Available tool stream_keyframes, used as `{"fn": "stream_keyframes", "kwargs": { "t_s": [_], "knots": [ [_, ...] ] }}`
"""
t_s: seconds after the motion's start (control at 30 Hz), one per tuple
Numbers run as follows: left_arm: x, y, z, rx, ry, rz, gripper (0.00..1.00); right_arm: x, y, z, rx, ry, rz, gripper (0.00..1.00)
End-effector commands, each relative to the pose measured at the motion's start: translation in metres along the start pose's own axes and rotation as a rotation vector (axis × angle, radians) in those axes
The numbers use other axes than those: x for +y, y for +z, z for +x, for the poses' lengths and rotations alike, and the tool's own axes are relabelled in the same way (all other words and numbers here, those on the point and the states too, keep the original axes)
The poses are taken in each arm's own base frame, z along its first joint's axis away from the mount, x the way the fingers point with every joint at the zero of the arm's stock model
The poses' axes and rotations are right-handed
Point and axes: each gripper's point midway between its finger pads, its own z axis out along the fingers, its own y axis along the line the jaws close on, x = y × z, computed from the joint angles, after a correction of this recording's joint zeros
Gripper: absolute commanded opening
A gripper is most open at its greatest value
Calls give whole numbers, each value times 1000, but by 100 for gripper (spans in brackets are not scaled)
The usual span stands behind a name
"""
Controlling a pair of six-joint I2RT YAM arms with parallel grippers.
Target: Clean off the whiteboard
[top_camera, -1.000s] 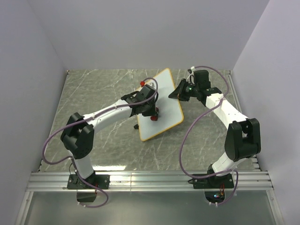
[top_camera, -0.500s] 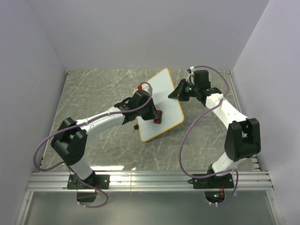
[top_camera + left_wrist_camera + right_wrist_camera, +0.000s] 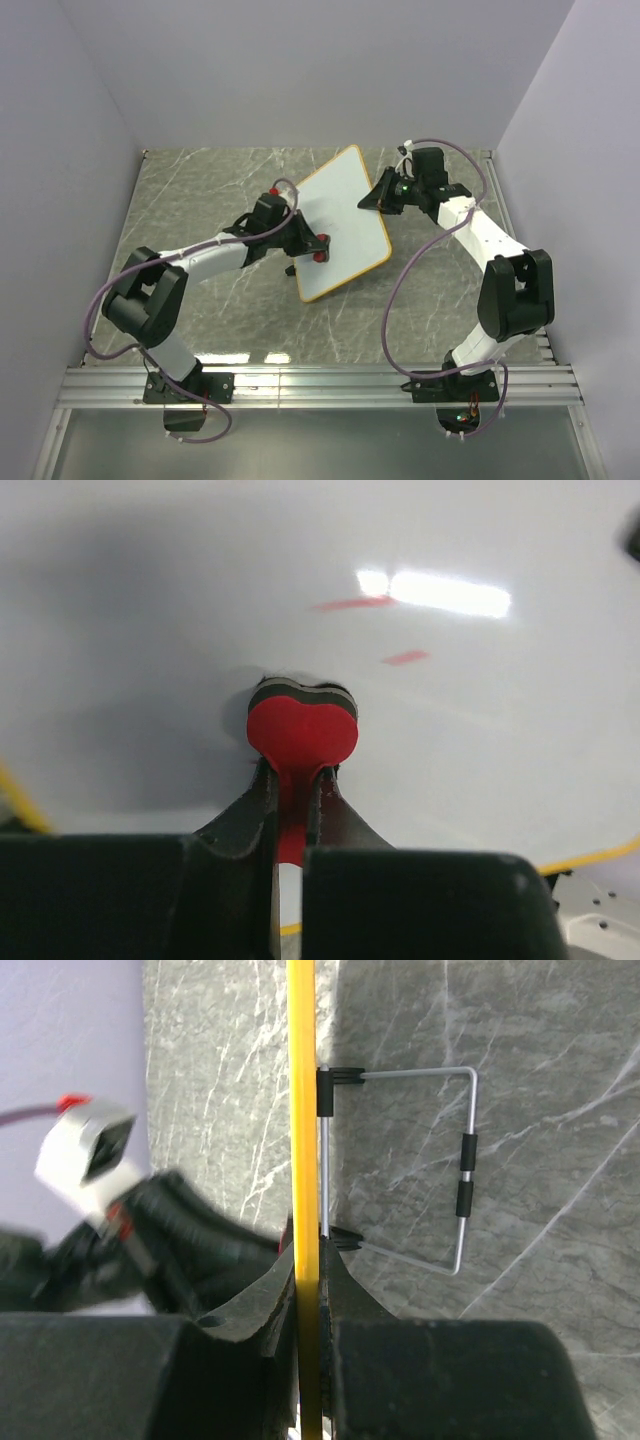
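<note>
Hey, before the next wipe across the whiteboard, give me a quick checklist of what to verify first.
1. Tool grip: ok, the left gripper is shut on the red eraser.
2. Contact: ok, the eraser's dark face looks pressed against the whiteboard.
3. Board hold: ok, the right gripper is clamped on its yellow rim.
4. Surface clean: not ok, two red marks lie beyond the eraser.
5. Pressing force: cannot tell.
</note>
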Motion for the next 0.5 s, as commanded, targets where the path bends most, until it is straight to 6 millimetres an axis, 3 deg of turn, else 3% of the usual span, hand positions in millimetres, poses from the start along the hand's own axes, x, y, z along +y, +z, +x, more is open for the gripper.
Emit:
{"fn": "stream_keyframes", "kwargs": {
  "t_s": [0.0,0.2,0.3,0.33,0.4,0.43,0.47],
  "knots": [
    [74,6,22,78,-83,-166,0,31,4,8,45,-73,-77,0],
    [72,9,8,76,-69,-159,0,33,4,7,45,-77,-80,0],
    [54,11,-3,80,-62,-123,0,32,4,6,42,-77,-82,0],
    [36,12,-16,65,-45,-83,0,31,4,8,48,-76,-83,0],
    [19,13,-24,68,-24,-70,0,30,4,10,49,-73,-86,0],
    [-7,13,-42,39,13,-28,0,29,5,11,51,-69,-84,0],
    [-21,15,-45,44,30,-11,0,27,6,14,55,-64,-81,0]
  ]
}}
